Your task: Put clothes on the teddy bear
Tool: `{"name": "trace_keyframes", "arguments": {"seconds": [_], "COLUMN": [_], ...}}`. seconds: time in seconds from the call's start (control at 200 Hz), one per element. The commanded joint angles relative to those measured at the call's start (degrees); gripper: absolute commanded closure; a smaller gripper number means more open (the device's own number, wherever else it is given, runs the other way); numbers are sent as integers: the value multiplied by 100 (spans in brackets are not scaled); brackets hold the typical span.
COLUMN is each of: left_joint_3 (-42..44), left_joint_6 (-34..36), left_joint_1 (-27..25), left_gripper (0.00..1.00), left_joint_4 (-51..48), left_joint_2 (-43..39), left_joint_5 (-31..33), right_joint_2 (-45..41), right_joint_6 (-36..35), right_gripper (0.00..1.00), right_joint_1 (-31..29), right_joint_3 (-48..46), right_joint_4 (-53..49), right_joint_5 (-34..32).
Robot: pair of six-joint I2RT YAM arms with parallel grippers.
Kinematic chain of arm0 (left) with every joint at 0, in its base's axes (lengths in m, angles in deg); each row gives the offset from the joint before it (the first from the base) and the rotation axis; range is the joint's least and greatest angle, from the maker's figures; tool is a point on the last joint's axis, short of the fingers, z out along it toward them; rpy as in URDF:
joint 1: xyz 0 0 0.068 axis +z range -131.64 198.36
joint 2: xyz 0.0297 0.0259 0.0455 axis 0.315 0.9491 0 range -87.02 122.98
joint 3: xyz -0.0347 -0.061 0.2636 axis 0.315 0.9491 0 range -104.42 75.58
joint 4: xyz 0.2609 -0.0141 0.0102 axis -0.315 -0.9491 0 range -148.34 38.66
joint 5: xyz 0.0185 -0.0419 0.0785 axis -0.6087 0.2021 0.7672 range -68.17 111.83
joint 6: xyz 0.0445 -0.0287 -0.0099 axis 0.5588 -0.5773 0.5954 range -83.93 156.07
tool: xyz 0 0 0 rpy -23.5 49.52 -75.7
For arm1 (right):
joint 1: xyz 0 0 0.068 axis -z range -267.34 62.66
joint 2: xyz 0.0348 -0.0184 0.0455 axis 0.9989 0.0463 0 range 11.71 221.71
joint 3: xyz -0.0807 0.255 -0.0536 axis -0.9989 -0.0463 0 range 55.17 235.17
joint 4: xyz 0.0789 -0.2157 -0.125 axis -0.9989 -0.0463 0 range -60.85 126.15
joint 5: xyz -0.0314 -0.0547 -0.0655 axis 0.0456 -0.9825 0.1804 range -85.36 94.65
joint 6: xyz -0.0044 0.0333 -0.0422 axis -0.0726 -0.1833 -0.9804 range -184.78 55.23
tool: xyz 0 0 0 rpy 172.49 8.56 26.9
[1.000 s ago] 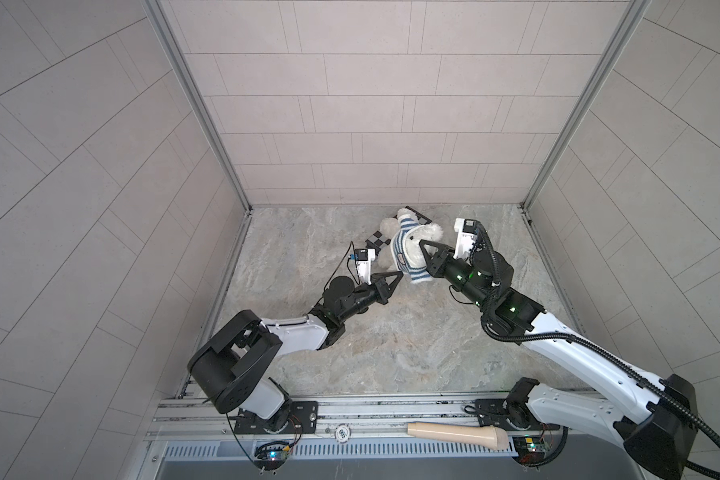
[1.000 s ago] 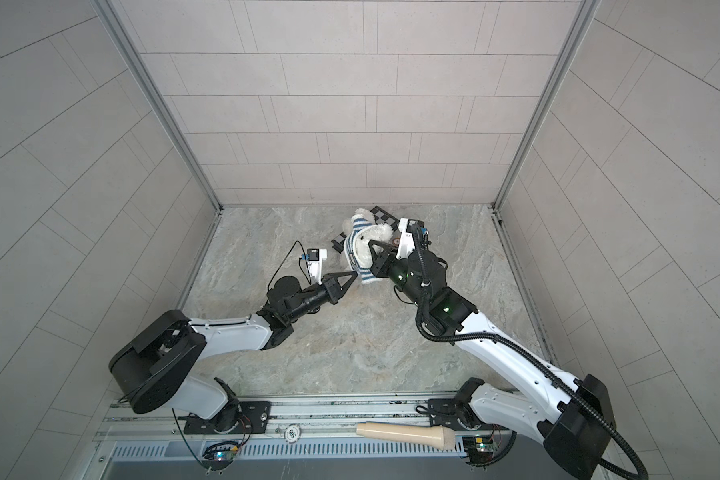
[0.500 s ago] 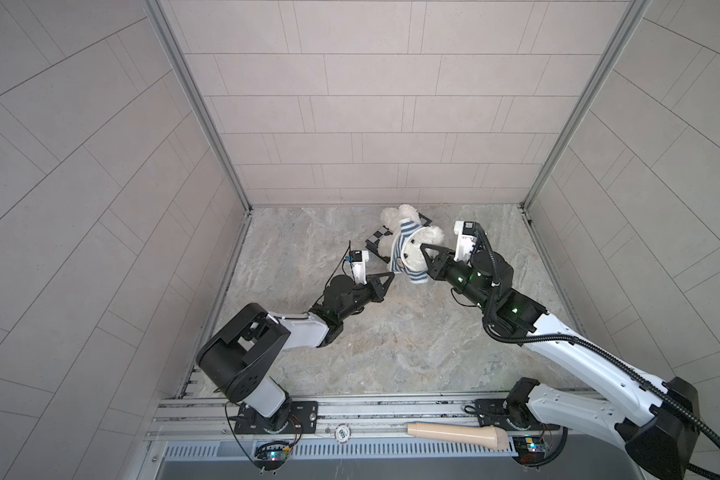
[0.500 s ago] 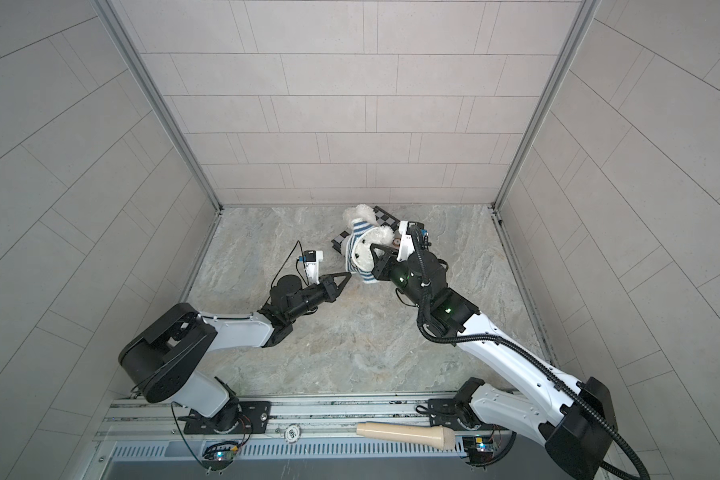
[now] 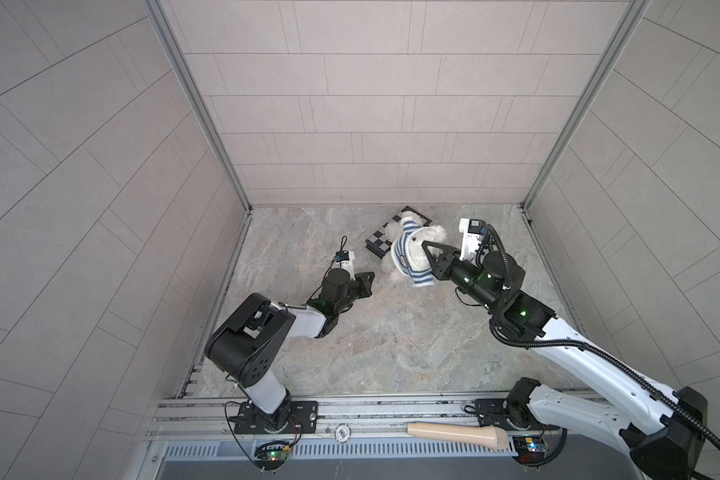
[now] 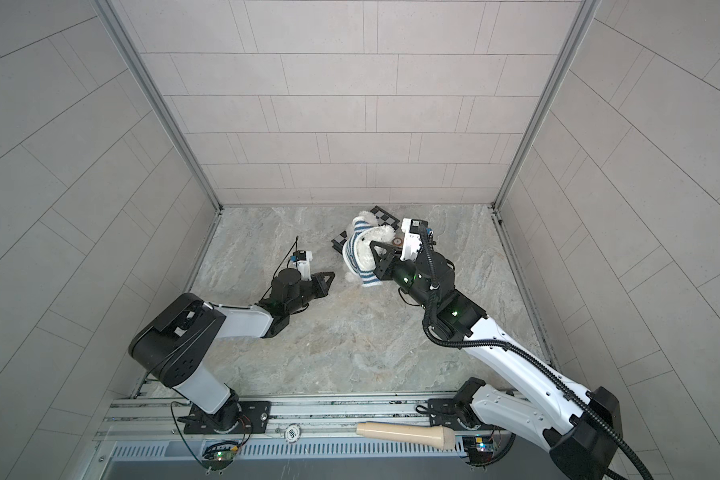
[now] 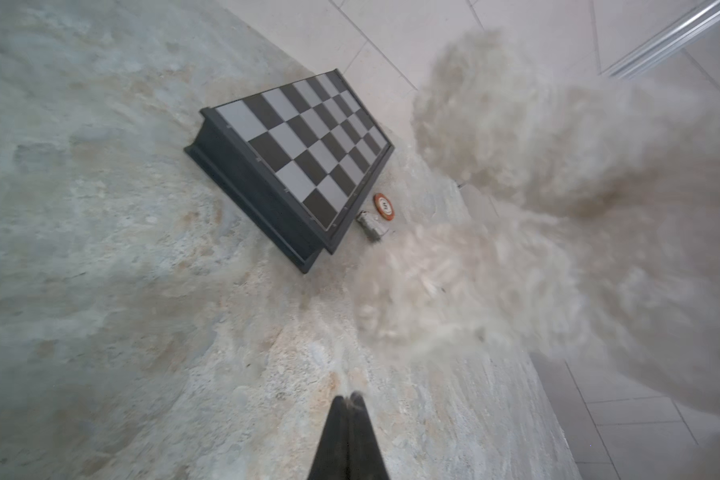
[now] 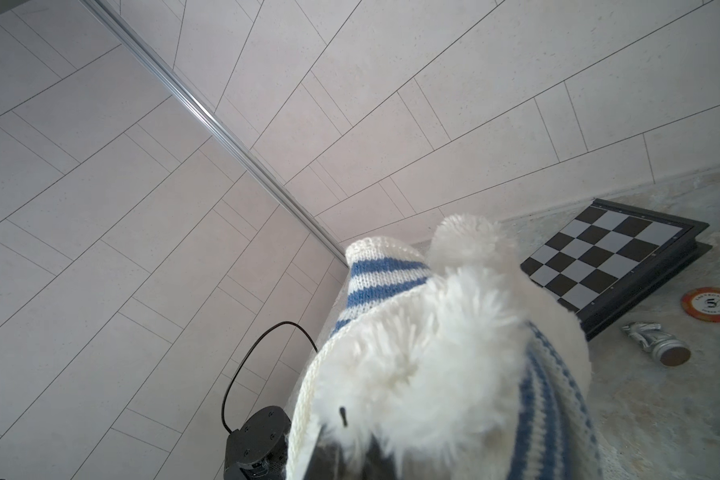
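The fluffy white teddy bear [image 5: 417, 254] is held up off the marble floor near the back wall, with a blue-and-white striped shirt [image 5: 408, 232] pulled partly over it. My right gripper [image 5: 432, 261] is shut on the teddy bear, its fingers sunk in the fur beside the shirt's white knit edge [image 8: 308, 374]. In the right wrist view fur [image 8: 433, 353] and stripes [image 8: 383, 278] fill the foreground. My left gripper [image 5: 366, 281] hangs shut and empty to the bear's left, apart from it. In the left wrist view its closed tips [image 7: 350, 400] point at bare marble floor.
A black-and-white chessboard [image 5: 381, 243] lies behind the bear by the back wall. Beside the chessboard [image 7: 300, 145] are an orange poker chip [image 7: 384, 205] and a toppled silver chess piece [image 7: 373, 226]. A beige handle [image 5: 454, 434] rests on the front rail. Tiled walls close three sides.
My left gripper has drawn back leftward, away from the bear, staying shut. The right gripper keeps its hold; the bear has shifted slightly, uncovering more chessboard.
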Motion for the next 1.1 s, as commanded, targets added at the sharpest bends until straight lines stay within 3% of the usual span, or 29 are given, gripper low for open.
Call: {"name": "trace_keyframes", "arguments": {"seconds": [0.0,0.055,0.16,0.215,0.27,0.345,0.546,0.761,1.096], "left_joint_3": [226,373,711,826,850,863,582,521,108], "left_joint_6": [102,60,273,590,990,1291,1320,679,496], "left_joint_1": [-176,-285,-671,-947,-1232,-1443,-1376,-938,-932], "left_gripper": [100,100,62,50,45,43,41,46,54], "left_joint_4": [675,633,480,248,-91,-325,-489,422,739], "left_joint_2": [-469,-775,-1541,-1950,-2321,-2648,-2727,-2356,-1880], "left_joint_5": [-659,-866,-1051,-1006,-924,-761,-402,-866,-1126], "right_joint_2": [-155,-163,-125,-82,-41,37,85,123,226], "right_joint_6": [-99,-176,-267,-289,-301,-308,-291,-256,-210], "right_gripper": [100,100,100,100,100,100,100,100,100], "right_joint_1": [8,9,14,15,11,7,-41,-95,-94], "right_joint_3": [115,131,179,228,266,338,392,372,339], "right_joint_4": [193,152,94,64,70,65,83,137,281], "right_joint_5": [89,69,88,122,147,224,273,291,339]}}
